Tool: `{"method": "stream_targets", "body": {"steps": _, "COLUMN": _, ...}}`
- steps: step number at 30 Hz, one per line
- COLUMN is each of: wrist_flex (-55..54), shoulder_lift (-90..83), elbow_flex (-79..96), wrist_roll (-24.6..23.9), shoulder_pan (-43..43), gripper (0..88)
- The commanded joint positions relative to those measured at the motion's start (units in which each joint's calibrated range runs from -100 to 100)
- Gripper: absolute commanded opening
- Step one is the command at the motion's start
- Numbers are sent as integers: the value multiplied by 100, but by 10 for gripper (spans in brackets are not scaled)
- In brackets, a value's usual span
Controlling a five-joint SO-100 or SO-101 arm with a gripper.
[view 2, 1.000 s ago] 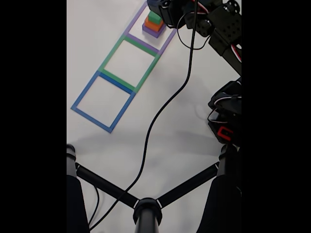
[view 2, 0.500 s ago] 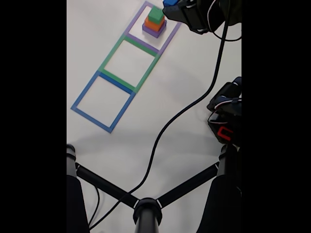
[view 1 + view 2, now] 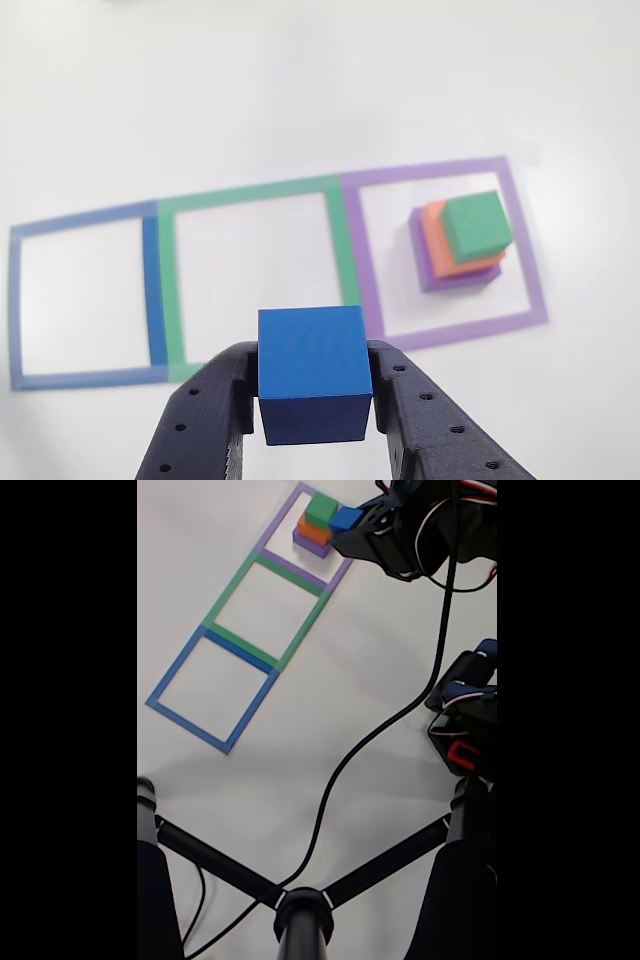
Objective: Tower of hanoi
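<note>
Basically a white table (image 3: 300, 90), smooth and matte, wide bare room all round. Three flat outlined squares lie in a row on it, edges touching: blue square (image 3: 80, 222), green square (image 3: 250, 193), purple square (image 3: 440, 170). Both the blue and green ones have nothing inside. In the purple square sits a stepped stack: purple block (image 3: 458, 277) at the bottom, orange block (image 3: 436, 245), green block (image 3: 477, 226) on top, offset toward the right corner. Black gripper (image 3: 315, 400), jaws pinching a matte blue cube (image 3: 314, 360), flat faces squared to the pads, likely lifted off the table; in the fixed view the cube (image 3: 345, 519) is just beside the stack.
</note>
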Motion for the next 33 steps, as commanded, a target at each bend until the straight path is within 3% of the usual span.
{"method": "stream_targets", "body": {"steps": 1, "wrist_flex": -1254, "shoulder_lift": -416, "elbow_flex": 1475, "wrist_roll": 0, "shoulder_pan": 17, "gripper": 31}}
{"method": "stream_targets", "body": {"steps": 15, "wrist_flex": -7082, "shoulder_lift": -111, "elbow_flex": 6246, "wrist_roll": 0, "shoulder_pan": -234, "gripper": 34}}
{"method": "stream_targets", "body": {"steps": 20, "wrist_flex": -8895, "shoulder_lift": 826, "elbow_flex": 6863, "wrist_roll": 0, "shoulder_pan": -310, "gripper": 35}}
{"method": "stream_targets", "body": {"steps": 33, "wrist_flex": -12424, "shoulder_lift": 4071, "elbow_flex": 6745, "wrist_roll": 0, "shoulder_pan": -379, "gripper": 39}}
